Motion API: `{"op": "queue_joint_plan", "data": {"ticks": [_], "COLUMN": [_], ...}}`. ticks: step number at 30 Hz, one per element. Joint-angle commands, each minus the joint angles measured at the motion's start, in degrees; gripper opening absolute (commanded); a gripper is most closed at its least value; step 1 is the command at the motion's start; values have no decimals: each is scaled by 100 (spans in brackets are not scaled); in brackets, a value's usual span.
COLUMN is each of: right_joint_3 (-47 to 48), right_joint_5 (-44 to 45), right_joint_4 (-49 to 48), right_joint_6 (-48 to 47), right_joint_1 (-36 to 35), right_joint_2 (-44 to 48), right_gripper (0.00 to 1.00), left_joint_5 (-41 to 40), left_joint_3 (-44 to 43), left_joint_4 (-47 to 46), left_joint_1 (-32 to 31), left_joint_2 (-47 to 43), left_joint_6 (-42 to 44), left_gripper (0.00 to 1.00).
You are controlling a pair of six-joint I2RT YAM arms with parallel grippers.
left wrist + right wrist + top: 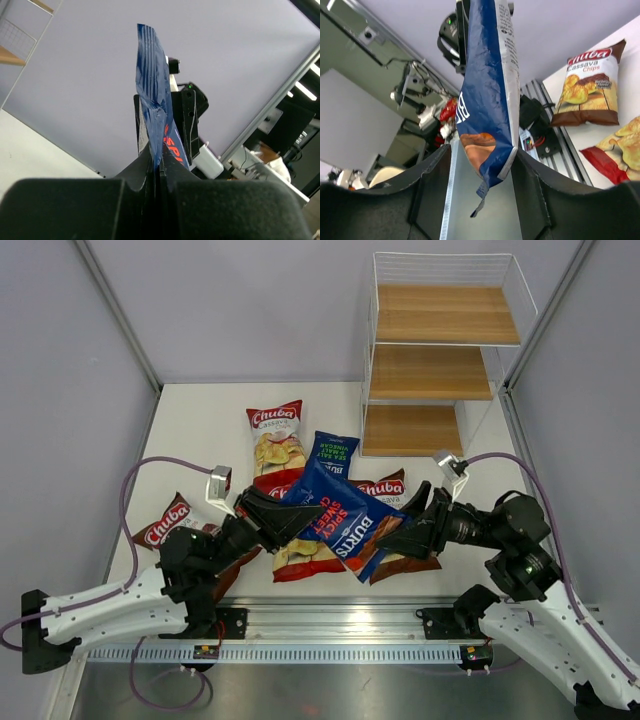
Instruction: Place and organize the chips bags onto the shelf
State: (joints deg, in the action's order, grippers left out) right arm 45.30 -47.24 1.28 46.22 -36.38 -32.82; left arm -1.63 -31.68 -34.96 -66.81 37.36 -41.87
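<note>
1. Dark-blue glossy Burts chips bag (340,515): held off the white table (200,430), slung between the two arms above other bags that lie flat.
2. Left gripper (283,517): clenched on one end of the bag. In the left wrist view the crimped edge is pinched flat between the black fingers (125,200).
3. Right gripper (405,530): fingers (430,190) spread. The bag's opposite corner hangs between them, clear of one finger; contact with the other cannot be confirmed.
4. White wire-frame shelf with three light-brown wooden tiers (430,370): at the far right, well apart from the held bag.
5. Red-and-white Chuba chips bag (275,435): flat on the table, behind the held bag.
</note>
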Motion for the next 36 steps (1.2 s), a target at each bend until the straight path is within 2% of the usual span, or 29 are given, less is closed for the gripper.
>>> {"op": "queue_joint_plan", "data": {"ticks": [1,4,6,11,12,17,19,22,24,25,26,29,31,32,34,36], "right_joint_3": [-477,-680,-645,-628,-628,-321,-189,-48,-12,14,49,277,514,611,978,1522], "right_joint_5": [680,980,980,971,989,1226,1296,1507,1744,2006,2148,2683,3035,3150,3509,3783], "right_joint_4": [-1304,-1420,-1271,-1121,-1095,-403,-225,126,153,162,249,486,688,777,1013,1268], "right_joint_6": [756,898,837,793,775,380,301,291,458,528,633,643,660,661,643,564], "right_joint_1": [-9,-9,-9,-9,-1,-1,-1,-9,-9,-9,-9,-9,-9,-9,-9,-9], "right_joint_2": [126,197,153,170,205,328,346,303,285,285,267,197,57,-5,-145,-452], "right_gripper": [58,58,55,38,27,16,11,9,8,7,7,6,5,5,5,5], "left_joint_5": [-653,-769,-760,-576,-558,-620,-349,-381,-566,-628,-680,-1075,-1558,-1777,-2550,-3400], "left_joint_3": [171,145,-100,-444,-470,-716,-856,-1050,-1042,-1033,-1016,-937,-936,-997,-1120,-1531], "left_joint_4": [-818,-890,-714,-231,-161,454,665,1131,1237,1289,1394,1658,1912,2340,2913,4115], "left_joint_1": [-61,-69,-69,-69,-69,-17,71,150,168,159,159,159,168,168,168,159], "left_joint_2": [139,262,315,359,359,219,113,-18,-158,-194,-247,-545,-843,-932,-1151,-1153], "left_joint_6": [-357,-436,-375,-208,-190,108,231,521,671,732,750,768,750,724,602,357], "left_gripper": [4,4,4,4,5,10,10,10,19,30,49,73,81,88,94,99]}}
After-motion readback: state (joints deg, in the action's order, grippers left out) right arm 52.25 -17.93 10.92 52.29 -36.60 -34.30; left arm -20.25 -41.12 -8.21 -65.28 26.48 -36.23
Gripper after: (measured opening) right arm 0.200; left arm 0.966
